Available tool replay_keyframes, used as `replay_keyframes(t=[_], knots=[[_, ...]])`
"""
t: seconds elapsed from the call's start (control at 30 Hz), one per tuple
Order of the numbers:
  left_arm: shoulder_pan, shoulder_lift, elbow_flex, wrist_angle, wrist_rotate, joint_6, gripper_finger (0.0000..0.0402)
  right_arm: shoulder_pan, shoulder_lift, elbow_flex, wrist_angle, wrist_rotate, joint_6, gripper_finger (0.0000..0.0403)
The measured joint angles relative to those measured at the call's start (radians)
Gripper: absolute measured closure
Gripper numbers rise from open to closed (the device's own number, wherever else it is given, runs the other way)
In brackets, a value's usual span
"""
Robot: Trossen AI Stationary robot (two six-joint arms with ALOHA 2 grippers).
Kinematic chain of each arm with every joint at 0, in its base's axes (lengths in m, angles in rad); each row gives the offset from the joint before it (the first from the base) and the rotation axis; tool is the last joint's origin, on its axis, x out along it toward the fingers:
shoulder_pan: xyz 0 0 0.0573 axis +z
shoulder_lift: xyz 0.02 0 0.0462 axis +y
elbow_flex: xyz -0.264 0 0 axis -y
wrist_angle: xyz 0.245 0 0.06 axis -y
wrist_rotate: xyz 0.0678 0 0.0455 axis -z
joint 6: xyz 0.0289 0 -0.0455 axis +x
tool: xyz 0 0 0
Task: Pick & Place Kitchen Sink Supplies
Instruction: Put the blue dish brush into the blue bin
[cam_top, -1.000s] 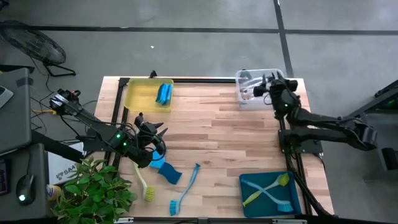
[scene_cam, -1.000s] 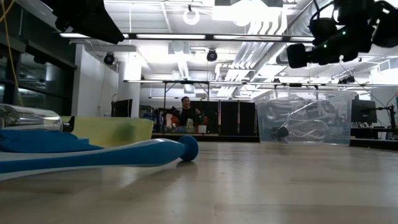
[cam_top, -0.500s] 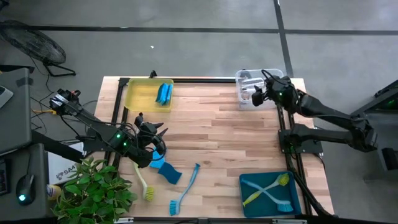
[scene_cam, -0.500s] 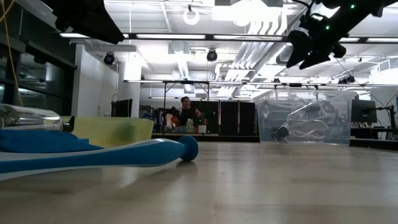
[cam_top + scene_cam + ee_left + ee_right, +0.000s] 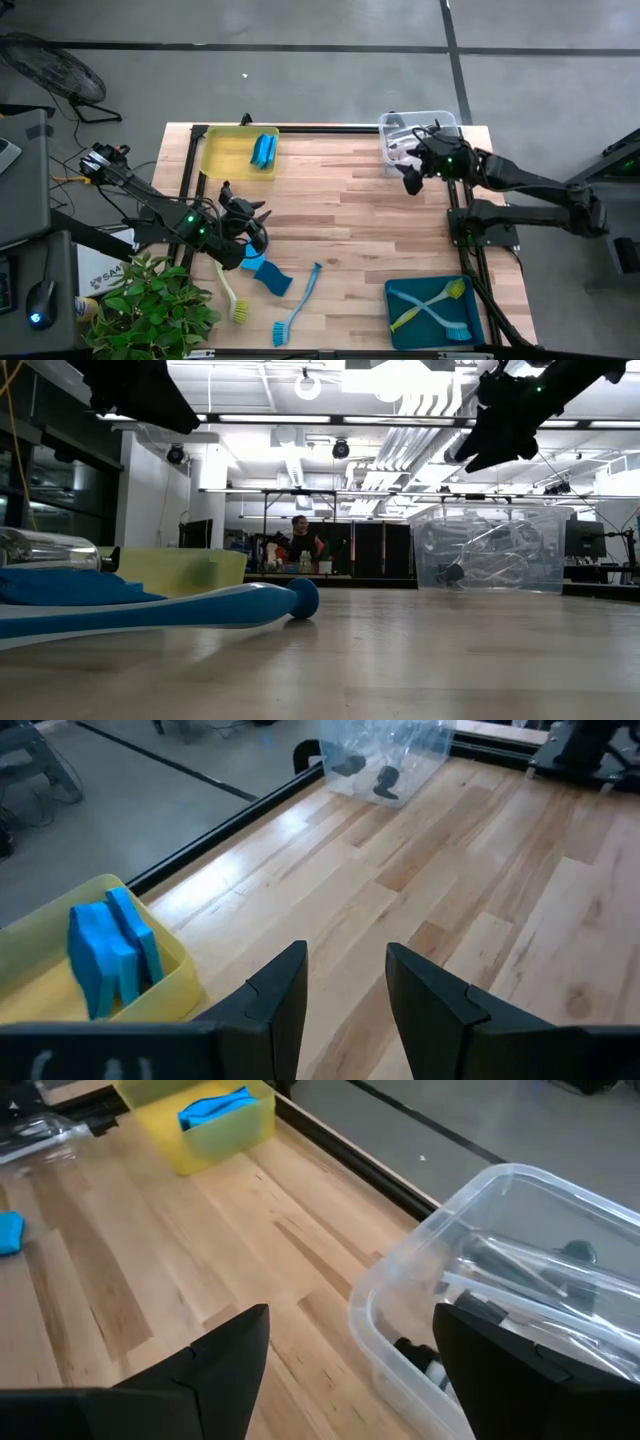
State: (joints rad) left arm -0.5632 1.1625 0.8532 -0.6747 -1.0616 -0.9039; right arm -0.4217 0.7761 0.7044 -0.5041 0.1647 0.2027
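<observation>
My left gripper (image 5: 255,213) (image 5: 345,955) hovers open over the table's left side, nothing between its fingers. Just nearer lie a clear bottle (image 5: 50,548), blue sponges (image 5: 272,277), a yellow-green brush (image 5: 232,292) and a blue brush (image 5: 300,300), all flat on the wood. My right gripper (image 5: 410,180) (image 5: 352,1312) hangs open and empty beside the clear bin (image 5: 412,135), which holds clear bottles with black tops (image 5: 420,1352). Blue sponges (image 5: 263,150) stand in the yellow bin (image 5: 225,155).
A teal bin (image 5: 395,300) at the near right holds a yellow-green and a blue brush. A leafy plant (image 5: 150,305) stands off the near left corner. Black rails (image 5: 320,128) run along the far and side edges. The table's middle (image 5: 350,220) is bare wood.
My right gripper has come away from above the clear bin, sinking and swinging toward the table's near-left, and has tipped up from pointing down to a shallow slant. My left gripper and the supplies on the table have kept still.
</observation>
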Motion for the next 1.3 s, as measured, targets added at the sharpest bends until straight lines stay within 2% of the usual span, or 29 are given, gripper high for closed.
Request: replay_keyframes(t=[0.33, 0.5, 0.77, 1.07, 1.3], knots=[[0.0, 0.0, 0.0, 0.163, 0.141, 0.114, 0.0268, 0.113, 0.0, 0.0, 0.0, 0.112, 0.007, 0.0128], [0.001, 0.013, 0.0, 0.205, 0.188, 0.117, 0.0268, 0.152, 0.0, 0.0, -0.001, 0.121, 0.025, 0.0128], [0.021, 0.136, 0.0, 0.306, 0.361, 0.152, 0.0268, 0.2, 0.001, 0.0, -0.022, 0.125, 0.054, 0.0128], [0.026, 0.272, 0.0, 0.405, 0.553, 0.111, 0.0268, 0.239, 0.003, 0.0, -0.064, 0.127, 0.086, 0.0128], [0.026, 0.35, 0.001, 0.512, 0.721, 0.148, 0.0268, 0.273, 0.003, -0.001, -0.097, 0.195, 0.112, 0.0128]])
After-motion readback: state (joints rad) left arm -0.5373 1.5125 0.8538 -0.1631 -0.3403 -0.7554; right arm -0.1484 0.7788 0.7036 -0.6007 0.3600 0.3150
